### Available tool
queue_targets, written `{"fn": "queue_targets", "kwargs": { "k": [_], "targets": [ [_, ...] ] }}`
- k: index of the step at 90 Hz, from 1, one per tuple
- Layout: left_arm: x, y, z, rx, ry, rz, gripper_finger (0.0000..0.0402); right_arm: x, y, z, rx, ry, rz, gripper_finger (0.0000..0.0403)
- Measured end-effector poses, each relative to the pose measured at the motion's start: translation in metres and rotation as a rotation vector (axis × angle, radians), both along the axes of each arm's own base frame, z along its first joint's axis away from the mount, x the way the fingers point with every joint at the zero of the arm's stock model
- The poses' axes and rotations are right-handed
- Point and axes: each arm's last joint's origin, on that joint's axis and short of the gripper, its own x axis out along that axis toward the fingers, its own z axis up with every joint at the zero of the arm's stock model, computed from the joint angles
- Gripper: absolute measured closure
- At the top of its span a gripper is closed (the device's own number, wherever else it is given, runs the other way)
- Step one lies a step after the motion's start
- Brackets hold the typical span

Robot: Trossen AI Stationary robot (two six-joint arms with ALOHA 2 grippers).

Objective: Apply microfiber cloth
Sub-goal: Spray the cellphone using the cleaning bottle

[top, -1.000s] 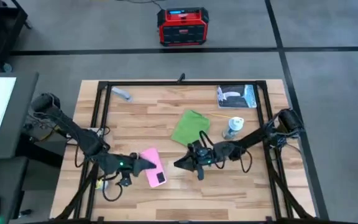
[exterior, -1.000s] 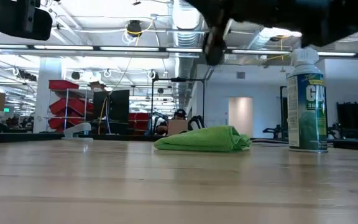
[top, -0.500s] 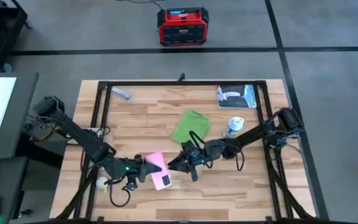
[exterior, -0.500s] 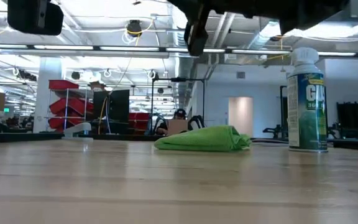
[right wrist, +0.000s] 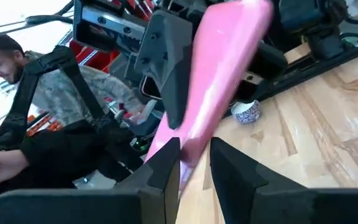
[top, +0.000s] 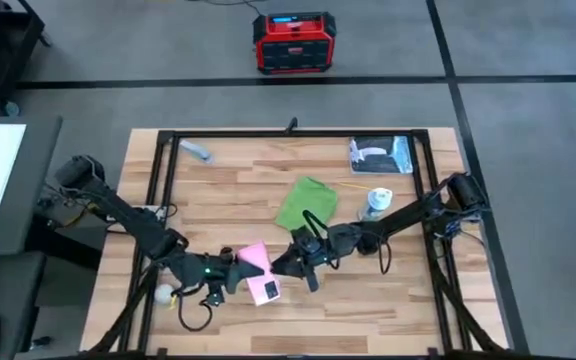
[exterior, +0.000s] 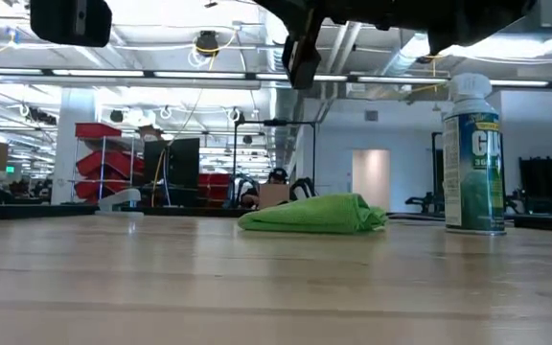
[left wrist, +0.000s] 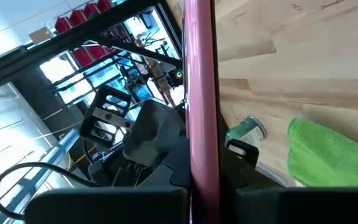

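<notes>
The bright green microfiber cloth lies bunched on the table's middle, also in the low view, with no gripper on it. Near the front edge my left gripper is shut on a pink-cased phone, held above the table. My right gripper faces it from the right, open. The phone's free end reaches in between the right fingers; whether they touch it, I cannot tell. My left gripper pinches the phone's end between its two fingers, one on each flat face. It comes roughly level from the table's left. The phone is held roughly flat, reaching out past the fingers toward the right gripper, lifted clear of the table.
A spray can stands upright just right of the cloth. A blue-and-white packet lies at the far right corner, a small grey thing at the far left. A person sits beyond the table.
My left gripper has carried the phone toward the table's right and near edge. My right gripper has gone left toward the phone, so its fingers now stand around the phone's free end. The cloth and can have stayed put.
</notes>
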Motion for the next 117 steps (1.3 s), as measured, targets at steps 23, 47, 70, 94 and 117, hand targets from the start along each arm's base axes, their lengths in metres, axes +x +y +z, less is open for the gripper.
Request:
{"fn": "queue_targets", "kwargs": {
  "k": [23, 47, 70, 94, 117],
  "targets": [
    [0.005, 0.007, 0.000, -0.013, 0.003, 0.002, 0.0400, 0.001, 0.000, 0.002, -0.008, 0.000, 0.027, 0.0326],
    [0.010, 0.014, 0.002, -0.021, -0.008, -0.006, 0.0400, 0.003, -0.007, 0.002, 0.005, -0.002, 0.066, 0.0326],
    [0.017, 0.026, 0.003, -0.006, -0.009, 0.006, 0.0400, 0.005, -0.017, 0.003, 0.023, 0.002, 0.126, 0.0334],
    [0.021, 0.033, 0.003, 0.030, -0.014, 0.020, 0.0398, 0.006, -0.023, 0.002, 0.026, 0.008, 0.176, 0.0359],
    [0.022, 0.035, 0.003, 0.042, -0.012, 0.018, 0.0387, 0.006, -0.023, 0.001, -0.003, 0.011, 0.181, 0.0378]
  ]
}}
